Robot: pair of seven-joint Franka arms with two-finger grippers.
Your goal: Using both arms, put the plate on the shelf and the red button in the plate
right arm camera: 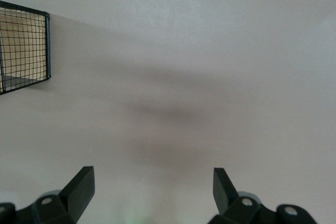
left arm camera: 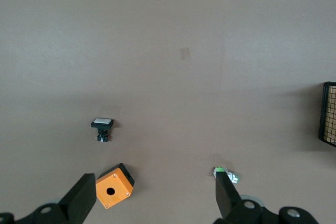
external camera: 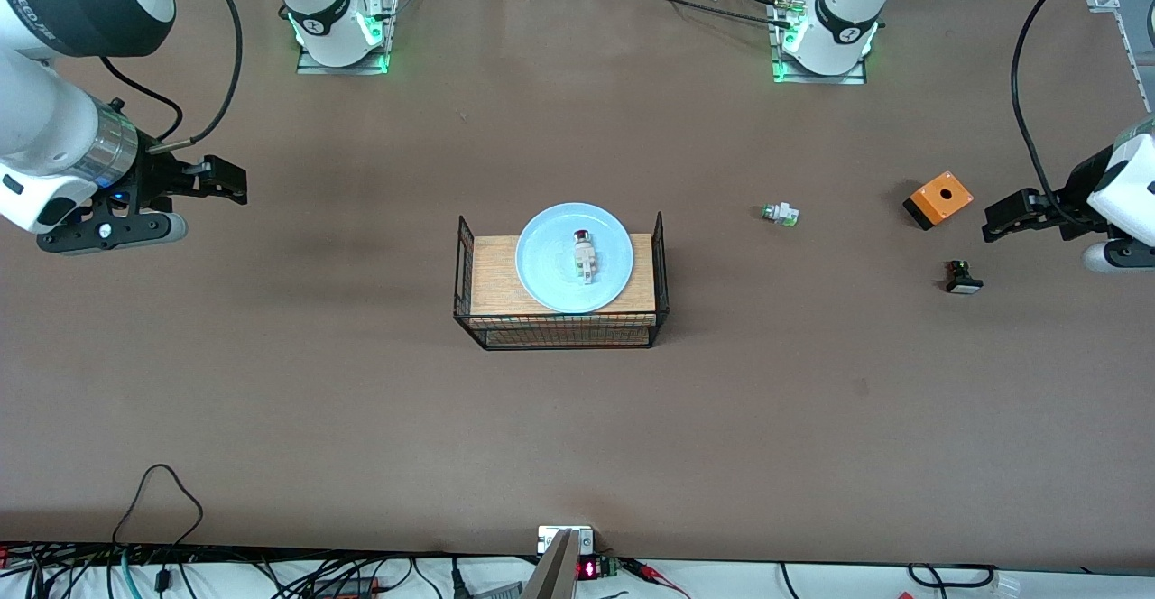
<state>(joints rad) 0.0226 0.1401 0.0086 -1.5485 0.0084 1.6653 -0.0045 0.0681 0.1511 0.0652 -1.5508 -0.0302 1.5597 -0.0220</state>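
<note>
Both arms wait at the 2 ends of the worktop (external camera: 361, 419), each pulled back from the middle. The right end effector (external camera: 212, 186) hangs over bare surface at the right arm's end, its 2 fingers (right arm camera: 79, 187) spread wide apart with nothing between them. The left end effector (external camera: 1006, 220) hangs over the left arm's end, also with fingers (left arm camera: 84, 195) wide apart and empty. In the middle stands a black wire rack (external camera: 561, 281) with a wooden top, and the plate (external camera: 541, 261) lies on this top. The red button (external camera: 585, 254) lies in the plate, near its centre. Toward the left arm's end lie 3 small things, well apart: a white piece with green tip (external camera: 780, 214), an orange box (external camera: 938, 199) and a black-and-white piece (external camera: 962, 277), nearer to the front camera than the box. The worktop is plain brown, with cables along its edges.
</note>
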